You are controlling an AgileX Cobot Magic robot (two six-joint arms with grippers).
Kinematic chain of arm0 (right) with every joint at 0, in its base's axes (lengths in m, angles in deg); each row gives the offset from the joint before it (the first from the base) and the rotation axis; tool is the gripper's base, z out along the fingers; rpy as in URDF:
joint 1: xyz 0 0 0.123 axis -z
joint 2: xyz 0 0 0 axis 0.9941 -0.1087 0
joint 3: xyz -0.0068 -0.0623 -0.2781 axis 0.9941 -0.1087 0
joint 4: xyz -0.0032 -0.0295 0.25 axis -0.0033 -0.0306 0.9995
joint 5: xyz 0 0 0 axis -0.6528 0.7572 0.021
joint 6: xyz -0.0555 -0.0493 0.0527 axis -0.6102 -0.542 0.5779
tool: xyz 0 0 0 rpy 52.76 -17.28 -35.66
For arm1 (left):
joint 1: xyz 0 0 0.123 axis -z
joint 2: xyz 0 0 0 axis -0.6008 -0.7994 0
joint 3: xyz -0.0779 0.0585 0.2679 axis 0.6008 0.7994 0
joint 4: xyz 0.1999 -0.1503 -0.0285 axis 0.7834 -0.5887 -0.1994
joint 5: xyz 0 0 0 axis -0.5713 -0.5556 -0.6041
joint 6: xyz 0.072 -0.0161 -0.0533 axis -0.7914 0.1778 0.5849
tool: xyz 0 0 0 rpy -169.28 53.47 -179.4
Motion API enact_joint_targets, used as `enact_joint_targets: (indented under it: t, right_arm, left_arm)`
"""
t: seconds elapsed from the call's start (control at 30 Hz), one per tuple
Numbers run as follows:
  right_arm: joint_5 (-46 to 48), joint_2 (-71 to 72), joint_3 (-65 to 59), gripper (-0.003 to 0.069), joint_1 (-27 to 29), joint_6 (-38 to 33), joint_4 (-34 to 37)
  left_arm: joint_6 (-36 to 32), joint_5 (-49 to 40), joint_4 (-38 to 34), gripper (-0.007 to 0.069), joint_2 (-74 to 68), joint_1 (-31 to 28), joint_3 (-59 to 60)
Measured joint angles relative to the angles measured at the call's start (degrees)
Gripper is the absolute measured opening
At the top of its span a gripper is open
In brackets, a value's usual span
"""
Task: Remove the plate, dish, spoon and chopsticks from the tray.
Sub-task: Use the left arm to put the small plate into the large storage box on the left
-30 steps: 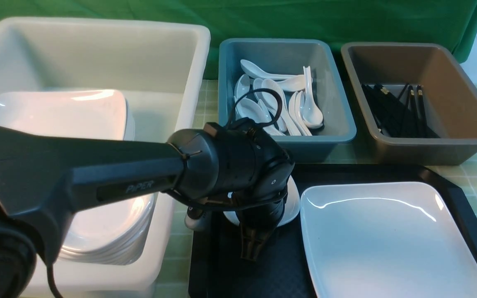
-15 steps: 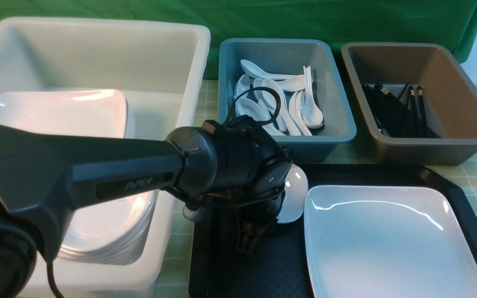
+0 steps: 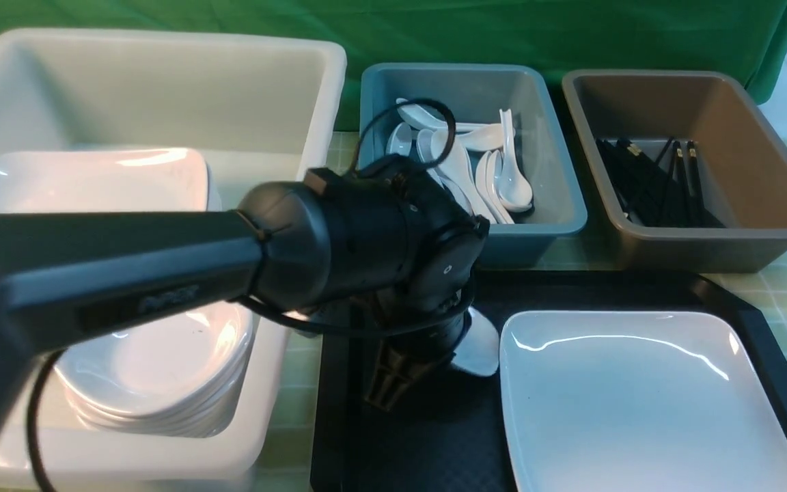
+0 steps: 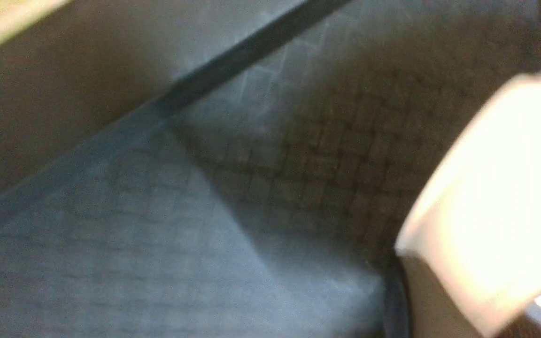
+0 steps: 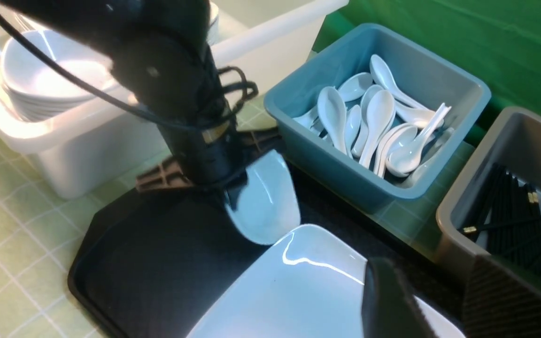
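Lettering on left arm (image 3: pixel 168 298), blurred, unreadable

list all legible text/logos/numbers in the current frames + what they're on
None reads clearly.
One pale marking, on the side of the left arm, front view: too blurred to read.
No lettering visible on the teal tub, brown tub or plate.

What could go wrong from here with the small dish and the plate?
The small dish sits tilted at the left gripper, so it could slip and drop onto the tray. Its edge is right by the large plate's corner, so it might knock or scrape the plate if it swings.
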Motion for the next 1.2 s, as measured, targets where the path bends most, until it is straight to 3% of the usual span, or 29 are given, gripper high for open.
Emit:
enact_joint_targets:
  t: [0.27,0.57,0.7,0.8,0.93,1.03,1.2]
  right_arm:
    - [0.00,0.00,0.00,0.0239,0.00,0.00,0.06]
    - [0.17,0.00,0.00,0.0239,0.00,0.00,0.06]
    - [0.17,0.00,0.00,0.0239,0.00,0.00,0.06]
    - [0.17,0.00,0.00,0.0239,0.00,0.00,0.06]
    - [0.17,0.00,0.00,0.0239,0.00,0.00,0.06]
    - [0.17,0.00,0.00,0.0239,0.00,0.00,0.06]
    - [0.17,0.00,0.00,0.0239,0.00,0.00,0.06]
  left_arm:
    - [-8.53,-3.76,6.13,0.0008,5.66,-0.27,0.17]
    - [-27.92,-1.20,10.88,0.0008,17.27,-0.27,0.28]
    - [-32.79,-2.23,12.44,0.0008,24.41,-0.93,0.28]
    - [-38.50,-5.32,10.01,0.0008,29.50,-4.10,0.28]
    - [-52.51,-15.83,-0.06,0.0008,35.69,-14.18,0.58]
    - [-58.33,-20.46,-4.52,0.0008,37.82,-18.69,2.19]
    - [-58.74,-21.23,-9.52,0.0008,42.88,-25.54,11.91]
